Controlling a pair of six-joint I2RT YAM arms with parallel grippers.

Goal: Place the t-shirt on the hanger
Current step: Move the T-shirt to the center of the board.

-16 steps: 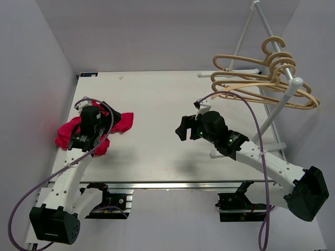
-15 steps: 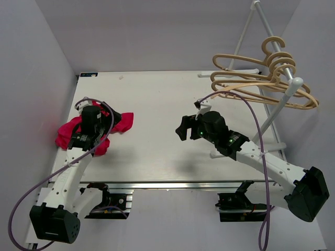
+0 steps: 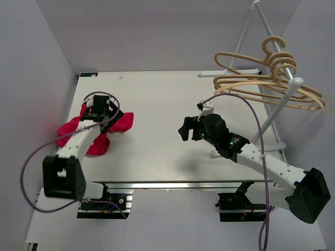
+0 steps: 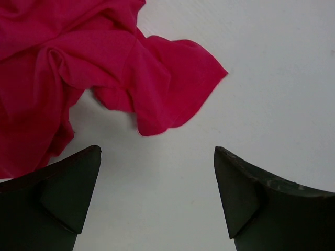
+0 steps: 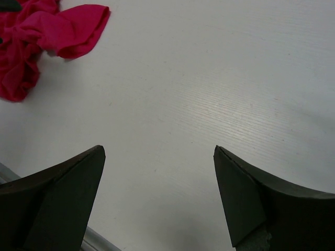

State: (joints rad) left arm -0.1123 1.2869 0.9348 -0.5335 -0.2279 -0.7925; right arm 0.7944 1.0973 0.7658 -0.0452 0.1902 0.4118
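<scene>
The red t-shirt [image 3: 78, 133] lies crumpled on the table at the left. It also shows at the upper left of the left wrist view [image 4: 94, 68] and far off in the right wrist view [image 5: 47, 36]. My left gripper [image 3: 103, 111] hovers over the shirt's far right part. Its jaws [image 4: 157, 150] are open and empty, over bare table just beside a cloth fold. My right gripper [image 3: 184, 128] is over the table's middle, open and empty [image 5: 158, 149]. Several tan hangers [image 3: 261, 83] hang on the rack at the back right, apart from both grippers.
The white rack [image 3: 277, 112] stands at the table's right edge, its feet on the table behind my right arm. Purple cables loop from both arms. Grey walls close in the left, back and right sides. The table's front edge [image 5: 99, 241] shows in the right wrist view.
My left arm has stretched out and its gripper has moved farther back and a little right over the shirt. The right gripper barely shifted. The hangers swung slightly to the right.
</scene>
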